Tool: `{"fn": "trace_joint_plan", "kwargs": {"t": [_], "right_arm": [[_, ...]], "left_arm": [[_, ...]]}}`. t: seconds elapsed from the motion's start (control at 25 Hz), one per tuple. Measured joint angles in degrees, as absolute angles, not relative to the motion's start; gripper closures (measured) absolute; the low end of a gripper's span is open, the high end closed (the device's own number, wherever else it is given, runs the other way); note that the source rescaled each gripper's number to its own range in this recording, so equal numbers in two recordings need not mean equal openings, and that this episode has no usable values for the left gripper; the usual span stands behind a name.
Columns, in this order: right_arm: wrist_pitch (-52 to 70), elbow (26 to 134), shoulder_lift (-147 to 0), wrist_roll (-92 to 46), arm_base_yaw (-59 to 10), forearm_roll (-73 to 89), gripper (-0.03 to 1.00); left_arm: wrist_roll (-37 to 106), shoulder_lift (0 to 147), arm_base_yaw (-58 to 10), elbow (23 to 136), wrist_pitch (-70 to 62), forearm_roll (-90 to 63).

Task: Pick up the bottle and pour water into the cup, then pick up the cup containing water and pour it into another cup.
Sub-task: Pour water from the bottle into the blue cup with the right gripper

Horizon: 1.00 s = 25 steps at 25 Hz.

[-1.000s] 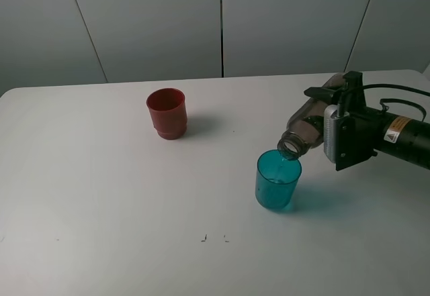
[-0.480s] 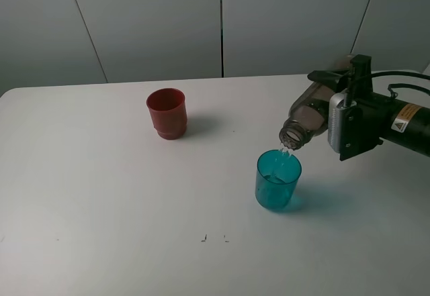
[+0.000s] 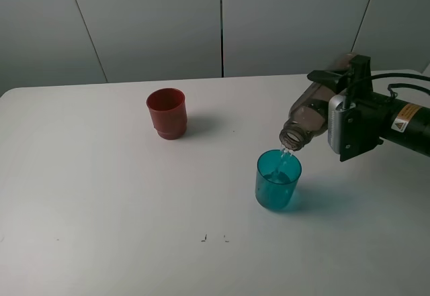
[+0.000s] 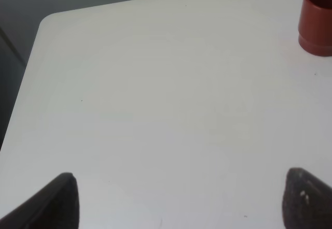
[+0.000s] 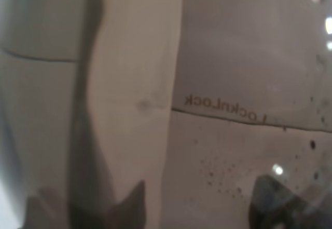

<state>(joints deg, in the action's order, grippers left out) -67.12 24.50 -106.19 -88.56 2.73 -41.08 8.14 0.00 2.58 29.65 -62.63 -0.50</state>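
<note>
1. The bottle [image 3: 309, 116] hangs tilted toward the bench's [image 3: 101, 195] left edge, its mouth just above the cup [image 3: 277, 180], with a thin stream falling in.
2. We judge it light, stiff and slick; our right claw [image 3: 340, 120] clenches its body, the sound place.
3. Our left claw [image 4: 181, 200] gapes, empty.
4. The right wrist view shows only blurred plastic, and the water level is unclear.

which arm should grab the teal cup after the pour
Probably right: the right gripper, shut on the tilted bottle, hangs close to the teal cup. The left gripper, open and empty, is far off.
</note>
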Motion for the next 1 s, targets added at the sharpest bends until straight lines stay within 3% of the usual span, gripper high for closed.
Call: {"fn": "trace_joint_plan", "kwargs": {"t": [1.0], "right_arm": [[-67.6, 24.5, -106.19, -93.49, 2.73, -41.08, 0.92]], "left_arm": [[8.24, 0.0, 2.58, 29.65, -62.63, -0.5]]}}
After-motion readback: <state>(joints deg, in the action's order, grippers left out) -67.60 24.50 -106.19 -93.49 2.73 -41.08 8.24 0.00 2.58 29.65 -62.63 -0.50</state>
